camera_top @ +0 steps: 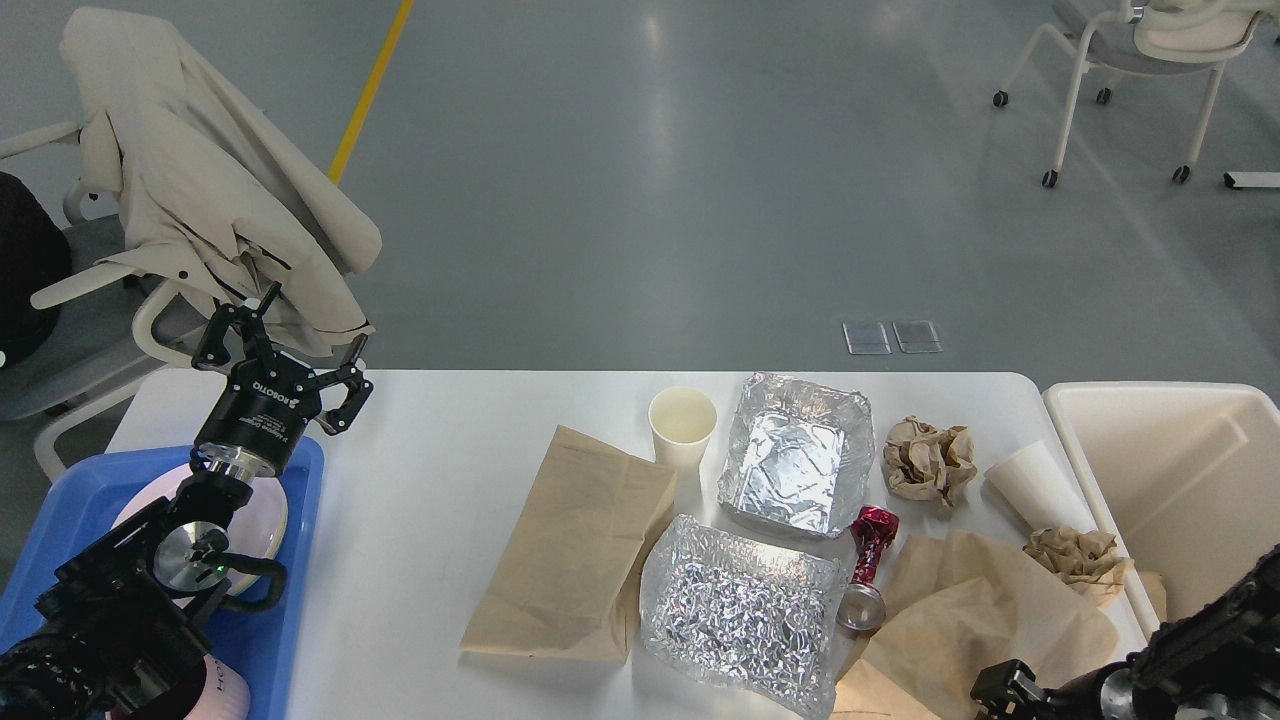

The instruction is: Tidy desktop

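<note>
The scene is evenly and brightly lit from overhead. Soft glare streaks are reflected on the grey floor (660, 150); highlights are thrown off the crumpled foil tray (740, 610). Shadows are faint, and focus is sharp throughout.

Glossy grey floor (650, 180) with a yellow line (370, 90), 2 white chairs (1130, 60), one coat-draped.
</note>
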